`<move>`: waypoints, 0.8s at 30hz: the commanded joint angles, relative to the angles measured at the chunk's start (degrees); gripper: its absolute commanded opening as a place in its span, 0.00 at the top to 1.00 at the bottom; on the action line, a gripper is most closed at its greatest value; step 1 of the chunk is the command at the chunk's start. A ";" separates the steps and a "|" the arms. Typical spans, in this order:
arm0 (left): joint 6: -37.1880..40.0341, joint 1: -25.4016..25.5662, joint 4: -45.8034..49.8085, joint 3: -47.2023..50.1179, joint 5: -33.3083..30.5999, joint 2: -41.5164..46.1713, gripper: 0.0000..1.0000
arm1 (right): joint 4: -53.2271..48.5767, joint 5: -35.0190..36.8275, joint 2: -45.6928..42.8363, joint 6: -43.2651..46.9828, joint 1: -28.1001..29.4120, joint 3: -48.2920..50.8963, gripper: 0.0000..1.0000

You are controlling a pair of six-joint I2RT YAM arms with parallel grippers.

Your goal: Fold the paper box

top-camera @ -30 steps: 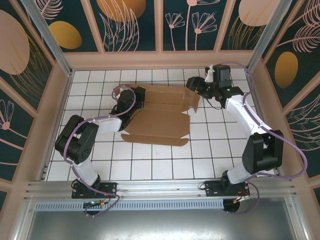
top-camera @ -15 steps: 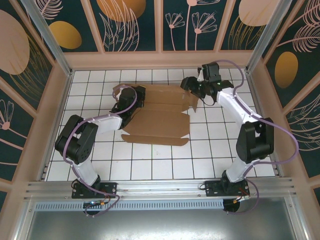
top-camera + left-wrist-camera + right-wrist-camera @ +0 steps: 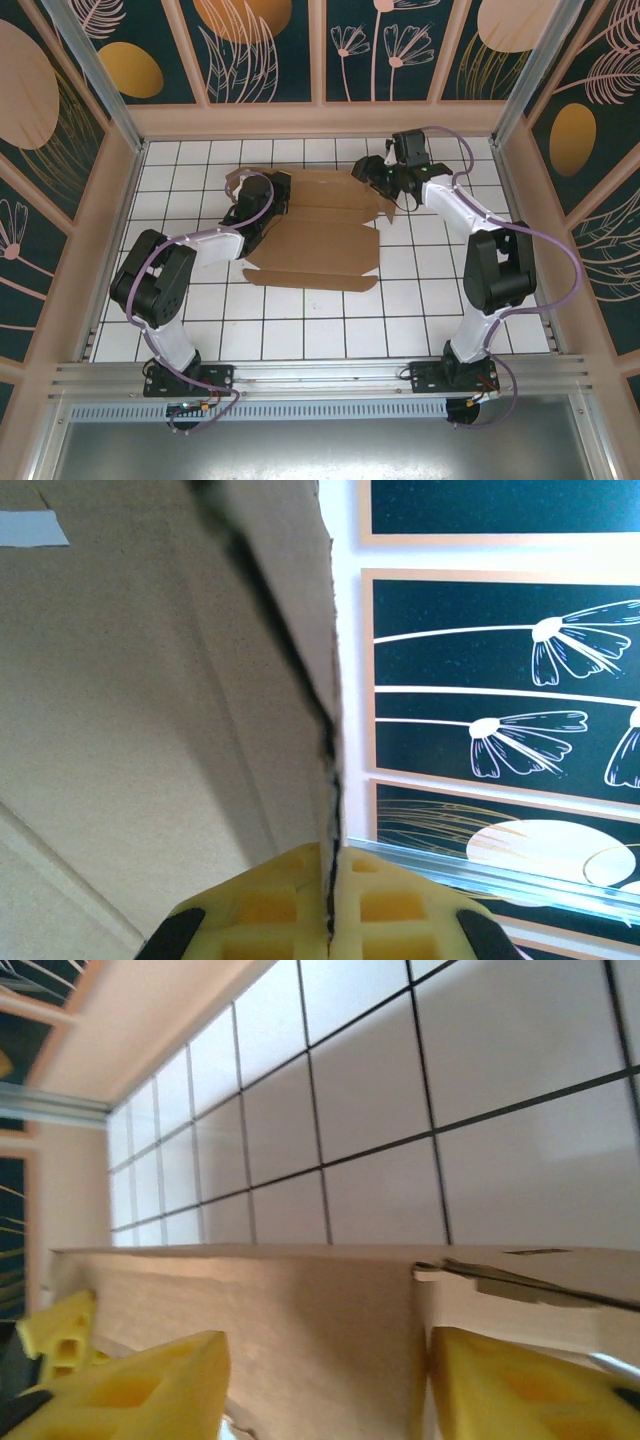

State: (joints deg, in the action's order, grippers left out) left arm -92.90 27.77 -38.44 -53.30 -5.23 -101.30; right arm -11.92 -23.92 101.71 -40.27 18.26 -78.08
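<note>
The paper box lies as a brown die-cut sheet in the middle of the tiled table, its far flap raised. My left gripper is shut on that flap. In the left wrist view its yellow pads press together on the cardboard edge, which runs up from them. My right gripper hovers at the sheet's far right corner. Its yellow fingers stand apart in the right wrist view, and a stretch of cardboard panel lies between and beyond them; the right gripper is open.
White tiled floor extends in front of the sheet and to both sides. The enclosure's pale back ledge runs just behind the box. Patterned side walls with metal posts close in left and right.
The right arm has swung left, bringing its gripper over the box's far right corner, and its jaws have narrowed. The left arm holds still on the flap.
</note>
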 commanded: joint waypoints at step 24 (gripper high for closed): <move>-0.81 0.13 9.42 0.58 -4.87 -0.36 1.00 | 0.59 8.72 -10.61 8.71 -2.04 8.66 0.44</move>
State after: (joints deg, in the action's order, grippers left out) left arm -93.32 27.77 -37.21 -53.21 -7.57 -100.75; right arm -8.93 -22.26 98.26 -35.44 15.77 -72.23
